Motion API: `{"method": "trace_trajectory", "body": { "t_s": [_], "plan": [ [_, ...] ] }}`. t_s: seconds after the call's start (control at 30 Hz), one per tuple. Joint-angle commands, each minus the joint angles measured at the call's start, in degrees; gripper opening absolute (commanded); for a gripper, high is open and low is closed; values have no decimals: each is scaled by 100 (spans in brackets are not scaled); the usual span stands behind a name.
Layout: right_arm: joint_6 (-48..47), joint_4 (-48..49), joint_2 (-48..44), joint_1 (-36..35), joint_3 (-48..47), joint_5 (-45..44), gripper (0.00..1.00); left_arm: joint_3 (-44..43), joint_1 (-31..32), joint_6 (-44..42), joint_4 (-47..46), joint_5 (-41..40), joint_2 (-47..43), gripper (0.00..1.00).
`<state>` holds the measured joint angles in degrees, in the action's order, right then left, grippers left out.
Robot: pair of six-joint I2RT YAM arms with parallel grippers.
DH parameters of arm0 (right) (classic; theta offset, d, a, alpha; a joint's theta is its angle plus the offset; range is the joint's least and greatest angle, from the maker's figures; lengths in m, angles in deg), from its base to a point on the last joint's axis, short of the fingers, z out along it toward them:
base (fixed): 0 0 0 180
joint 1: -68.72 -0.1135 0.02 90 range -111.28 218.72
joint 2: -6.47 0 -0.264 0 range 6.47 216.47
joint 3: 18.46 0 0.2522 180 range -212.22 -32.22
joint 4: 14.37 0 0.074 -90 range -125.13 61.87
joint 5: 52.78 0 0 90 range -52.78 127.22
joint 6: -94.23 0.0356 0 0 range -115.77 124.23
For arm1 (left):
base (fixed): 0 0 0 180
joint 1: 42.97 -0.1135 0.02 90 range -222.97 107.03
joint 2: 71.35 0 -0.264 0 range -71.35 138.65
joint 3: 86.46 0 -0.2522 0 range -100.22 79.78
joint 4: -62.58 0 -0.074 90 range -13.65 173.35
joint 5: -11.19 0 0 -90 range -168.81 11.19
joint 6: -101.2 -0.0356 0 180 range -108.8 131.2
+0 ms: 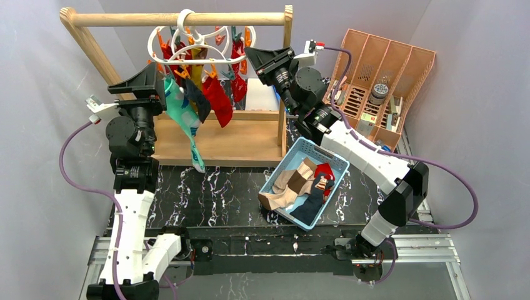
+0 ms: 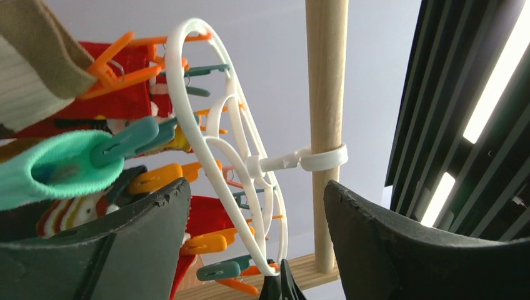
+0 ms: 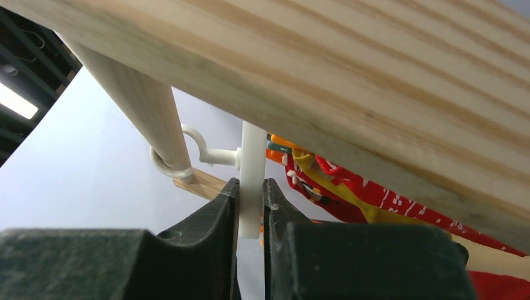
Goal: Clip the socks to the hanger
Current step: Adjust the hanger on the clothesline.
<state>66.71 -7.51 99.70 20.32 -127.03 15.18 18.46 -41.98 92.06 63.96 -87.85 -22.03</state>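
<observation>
The white ring hanger (image 1: 186, 25) hangs by its hook from the wooden rail (image 1: 125, 19). Red, navy, mustard and teal socks (image 1: 184, 119) dangle from its orange and teal clips. My left gripper (image 1: 159, 84) is open beside the ring's left side. In the left wrist view the hanger (image 2: 187, 112) stands between its spread fingers (image 2: 144, 219), touching neither, and a teal clip (image 2: 125, 144) pinches the teal sock (image 2: 56, 169). My right gripper (image 1: 250, 53) is shut on the hanger's right rim (image 3: 252, 156), below the hook (image 3: 172, 162). More socks (image 1: 290, 181) lie in the basket.
The wooden rail frame's base board (image 1: 225, 140) spans the back of the black marble table. A blue basket (image 1: 337, 164) sits at centre right. A pink slotted organizer (image 1: 400, 62) with small items leans at the back right. Grey walls close in on both sides.
</observation>
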Motion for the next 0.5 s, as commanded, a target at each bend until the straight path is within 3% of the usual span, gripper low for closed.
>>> {"method": "trace_trajectory", "body": {
  "t_s": [0.0,0.47],
  "plan": [
    [318,34,-331,-57,229,356,3,-119,117,36,184,212,-47,74],
    [607,-115,-584,-90,356,1102,4,-402,210,119,-164,572,403,68]
  ]
}}
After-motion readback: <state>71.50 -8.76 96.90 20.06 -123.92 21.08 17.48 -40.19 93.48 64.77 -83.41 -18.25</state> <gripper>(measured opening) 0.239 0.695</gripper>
